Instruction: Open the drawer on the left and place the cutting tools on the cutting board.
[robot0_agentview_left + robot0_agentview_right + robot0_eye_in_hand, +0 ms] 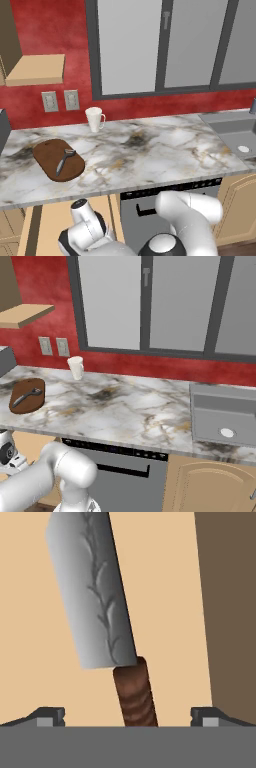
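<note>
1. Already, the peeler (65,160) lay on the cutting board (47,155), while the knife (107,622) lay flat inside the open drawer (165,587), directly under the gripper (127,717).
2. Jaws stood fully apart, holding nothing, straddling the reddish handle (135,697).
3. Closing off-centre could have nudged the tilted handle aside, so the fingers (50,716) pinched only one edge.
4. Descending too far risked the tips jamming on the drawer floor.
5. How near the drawer wall stood was hard to judge; a finger might have clipped it.
</note>
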Robot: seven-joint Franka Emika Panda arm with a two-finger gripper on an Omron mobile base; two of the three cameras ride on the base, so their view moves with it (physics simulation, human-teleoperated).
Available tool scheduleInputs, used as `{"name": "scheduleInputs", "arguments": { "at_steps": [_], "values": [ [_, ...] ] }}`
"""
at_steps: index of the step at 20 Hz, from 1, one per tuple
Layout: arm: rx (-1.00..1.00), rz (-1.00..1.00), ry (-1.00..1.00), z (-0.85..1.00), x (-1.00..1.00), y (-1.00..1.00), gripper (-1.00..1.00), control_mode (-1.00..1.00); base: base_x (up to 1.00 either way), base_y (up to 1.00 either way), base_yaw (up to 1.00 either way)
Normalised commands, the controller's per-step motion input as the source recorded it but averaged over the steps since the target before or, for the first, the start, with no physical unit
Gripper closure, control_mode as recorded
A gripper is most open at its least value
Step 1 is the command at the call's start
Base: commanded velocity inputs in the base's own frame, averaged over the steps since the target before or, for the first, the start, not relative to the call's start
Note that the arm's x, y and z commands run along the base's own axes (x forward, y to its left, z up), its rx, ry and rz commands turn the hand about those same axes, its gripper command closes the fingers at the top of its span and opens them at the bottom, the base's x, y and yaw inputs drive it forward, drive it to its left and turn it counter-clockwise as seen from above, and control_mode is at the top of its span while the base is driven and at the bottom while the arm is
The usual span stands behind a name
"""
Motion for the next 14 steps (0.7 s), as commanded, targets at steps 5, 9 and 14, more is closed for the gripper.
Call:
{"name": "scheduleInputs", "arguments": {
  "at_steps": [5,9,14],
  "values": [
    [0.0,0.03,0.0,-0.32,0.25,0.0,-1.0,-1.0,0.0,0.0,0.0],
    [0.0,0.05,0.0,-0.25,0.12,0.0,-1.0,-1.0,0.0,0.0,0.0],
    [0.0,0.05,0.0,-0.32,0.0,0.0,-1.0,-1.0,0.0,0.0,0.0]
  ]
}}
